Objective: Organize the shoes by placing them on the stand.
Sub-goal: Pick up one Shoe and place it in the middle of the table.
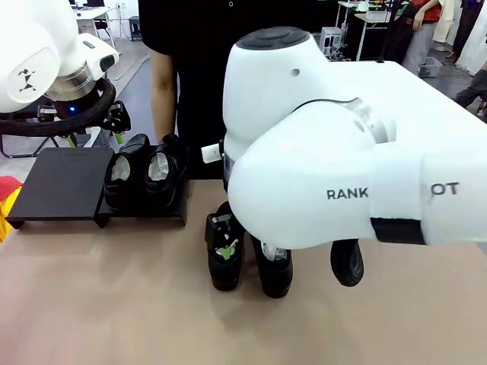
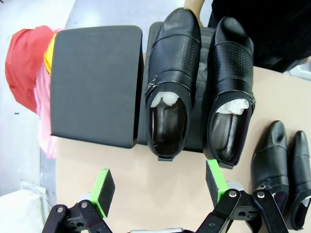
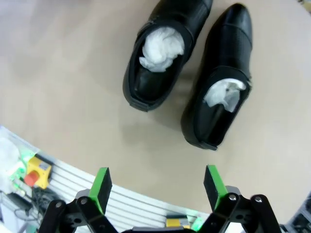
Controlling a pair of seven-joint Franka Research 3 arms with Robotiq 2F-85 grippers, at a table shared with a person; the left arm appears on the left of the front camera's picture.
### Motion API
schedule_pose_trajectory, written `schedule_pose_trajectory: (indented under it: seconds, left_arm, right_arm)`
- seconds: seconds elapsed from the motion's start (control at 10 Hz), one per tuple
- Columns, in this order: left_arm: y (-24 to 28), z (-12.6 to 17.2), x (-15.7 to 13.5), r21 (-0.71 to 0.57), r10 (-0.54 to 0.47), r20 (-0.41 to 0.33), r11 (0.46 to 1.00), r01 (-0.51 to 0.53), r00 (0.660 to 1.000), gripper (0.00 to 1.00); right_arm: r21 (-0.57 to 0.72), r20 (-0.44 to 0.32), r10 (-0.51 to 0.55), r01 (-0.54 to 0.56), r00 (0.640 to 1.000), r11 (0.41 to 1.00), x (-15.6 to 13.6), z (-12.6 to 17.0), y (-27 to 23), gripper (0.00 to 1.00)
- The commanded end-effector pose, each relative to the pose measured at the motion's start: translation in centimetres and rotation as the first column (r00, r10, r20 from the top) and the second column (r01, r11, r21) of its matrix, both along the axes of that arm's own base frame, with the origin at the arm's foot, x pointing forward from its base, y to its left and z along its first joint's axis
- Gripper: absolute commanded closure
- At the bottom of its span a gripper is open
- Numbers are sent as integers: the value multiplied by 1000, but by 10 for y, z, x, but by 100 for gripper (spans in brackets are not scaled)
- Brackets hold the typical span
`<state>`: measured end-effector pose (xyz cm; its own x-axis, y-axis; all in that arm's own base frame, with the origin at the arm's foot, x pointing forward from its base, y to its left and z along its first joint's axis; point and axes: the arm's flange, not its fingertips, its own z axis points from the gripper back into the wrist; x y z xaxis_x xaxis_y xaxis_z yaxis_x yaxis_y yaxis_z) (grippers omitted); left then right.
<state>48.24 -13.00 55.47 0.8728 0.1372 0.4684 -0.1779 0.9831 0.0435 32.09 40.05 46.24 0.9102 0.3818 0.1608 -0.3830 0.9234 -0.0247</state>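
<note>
Black glossy leather is slick stuff for green pads, and that is the main hazard here. The right claw [image 3: 157, 187] hangs with its fingers spread wide and nothing between them. Just ahead of its pads lie two rounded-toe dress shoes, the first loose shoe [image 3: 160, 53] and the second loose shoe [image 3: 221, 82]. Both rest on the tan tabletop [image 3: 63, 87], heels toward the claw, with crumpled white paper [image 3: 163, 46] in their mouths.

They sit so close together that a finger lowered between them would likely shove the neighbour aside. A pinch on the heel rim alone could let the toe swing down and slide free. A pinch that catches only the stuffing would lift paper and no shoe.

The left claw [image 2: 159, 187] is likewise spread wide and holds nothing. Ahead of it stands the low matte black stand [image 2: 92, 82], made of two adjoining panels. The panel straight beyond the claw's gap carries one placed shoe [image 2: 172, 82] and the other placed shoe [image 2: 231, 92], side by side, heels toward the claw. The panel off to one finger's side is bare. A shoe brought there carelessly could knock the seated pair or overhang the panel's edge.
</note>
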Motion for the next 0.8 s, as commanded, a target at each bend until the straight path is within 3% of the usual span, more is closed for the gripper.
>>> schedule_pose_trajectory:
  seconds: [0.0,0.2,0.7]
  left_arm:
    - [2,1,-1,11,-3,4,1000,3,1000,3]
    - [2,1,-1,11,-3,4,1000,3,1000,3]
    - [2,1,-1,11,-3,4,1000,3,1000,3]
  right_arm:
    - [0,23,-96,96,995,995,32,-26,42,0]
    - [-9,26,-152,153,988,988,52,-46,61,0]
    - [28,18,-250,249,968,968,64,-77,95,0]
